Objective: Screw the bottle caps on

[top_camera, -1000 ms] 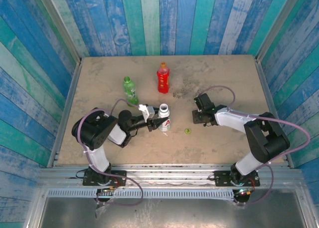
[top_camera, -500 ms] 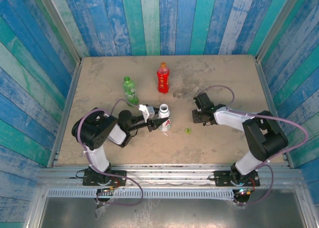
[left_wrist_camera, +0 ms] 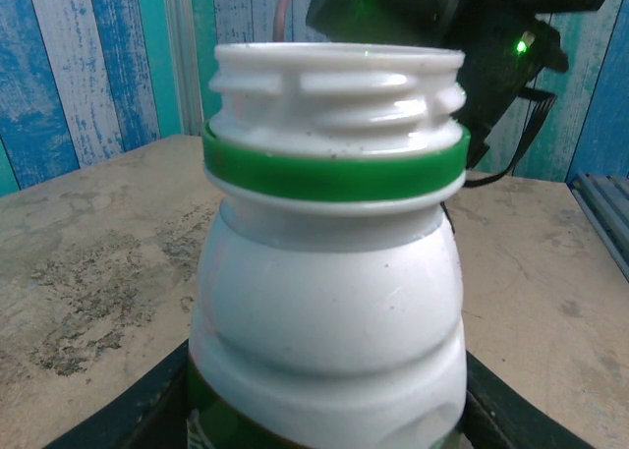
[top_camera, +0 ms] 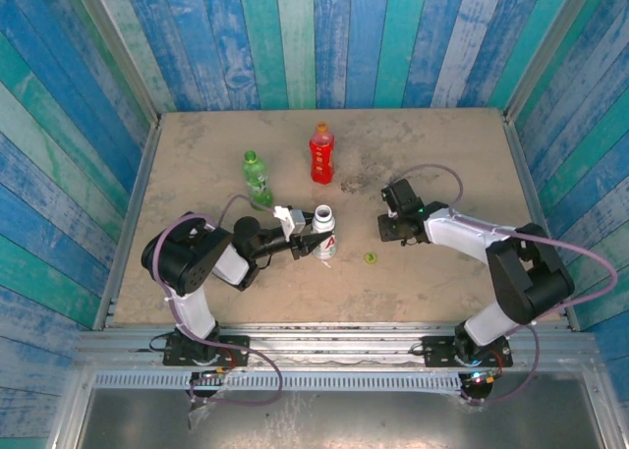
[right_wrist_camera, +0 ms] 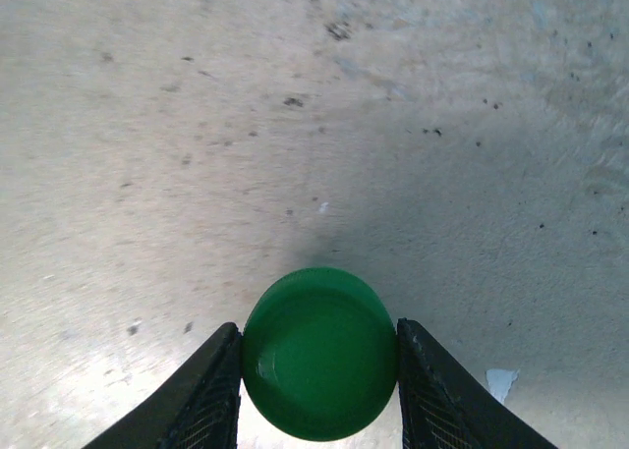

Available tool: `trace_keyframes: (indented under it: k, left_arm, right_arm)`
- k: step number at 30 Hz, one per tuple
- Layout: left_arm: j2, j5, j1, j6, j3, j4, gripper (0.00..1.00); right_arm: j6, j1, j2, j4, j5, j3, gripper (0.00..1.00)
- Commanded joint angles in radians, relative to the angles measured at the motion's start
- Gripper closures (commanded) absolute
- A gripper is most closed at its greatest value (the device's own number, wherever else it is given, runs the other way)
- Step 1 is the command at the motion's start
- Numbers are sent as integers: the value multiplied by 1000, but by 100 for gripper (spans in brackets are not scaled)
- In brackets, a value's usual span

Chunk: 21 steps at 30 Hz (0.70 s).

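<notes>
One second was enough for the right gripper [right_wrist_camera: 316,370] to narrow its jaws until they pressed both sides of the wide dark green round plastic cap [right_wrist_camera: 316,353]. The cap lay flat on the tan table [top_camera: 442,154], a short way off on the right arm's side of the small white plastic bottle [top_camera: 323,231] with the green-and-red label. By the look of it, the cap was now gripped and ready to be lifted across to that bottle. The left gripper [top_camera: 313,243] stayed clamped on the white bottle's body and held it standing, its threaded neck bare above a green ring. A small yellow-green cap [top_camera: 371,258] lay loose on the table, nearer the arms than the white bottle and between it and the right gripper. Behind the white bottle stood a clear green plastic bottle [top_camera: 257,177] and, farther back, a red plastic bottle [top_camera: 321,154] with an orange top. Nothing stood between the held cap and the open neck.
</notes>
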Motion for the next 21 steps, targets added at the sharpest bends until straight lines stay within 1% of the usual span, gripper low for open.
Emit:
trace_keyframes:
  k: [1,4,6,9,12,21]
  left_arm:
    - [20,12,2,14,5,-8,46]
    - [20,10,3,15,6,-16,46]
    - [18,9,3,16,6,-17,46]
    - [18,8,4,18,6,-19,46]
    - [18,10,4,18,9,-23,46]
    - [18,11,4,21,12,-31,46]
  right_arm:
    - [-47,36,-52,-110,-38,64,59]
    - [-62,69,-83,-186,-53,127,60]
    - [-70,115,-110,-224,-63,173,60]
    - [-72,146,-146,-277,-87,248,60]
    - [-72,176,-176,-298,-123,312,61]
    - [-84,248,-200,-341,-214,464,60]
